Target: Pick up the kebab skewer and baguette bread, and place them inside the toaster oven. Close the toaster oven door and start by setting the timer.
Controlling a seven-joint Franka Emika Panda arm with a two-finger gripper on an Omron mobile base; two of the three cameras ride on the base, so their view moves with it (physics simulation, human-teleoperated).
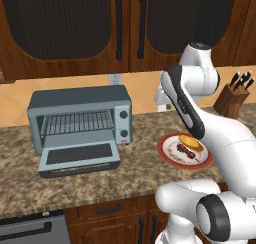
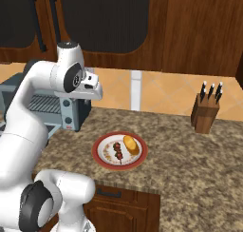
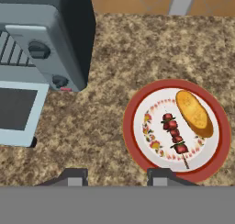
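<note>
Pincer [image 3: 114, 175] partly open, empty, high above tabletop [image 3: 137, 48]. Risk: skewer [image 3: 175, 137] thin, lies just beside bread [image 3: 194, 113] on plate [image 3: 133, 140]; off-center descent may nudge bread, miss stick.

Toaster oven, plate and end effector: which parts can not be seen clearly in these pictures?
- Toaster oven, right base view: the arm covers most of it.
- Toaster oven door, hand view: cut off by the left edge.
- Plate, left base view: right edge behind the forearm.
- End effector, hand view: just the fingertips rise at the bottom; they stand apart, holding nothing.
</note>
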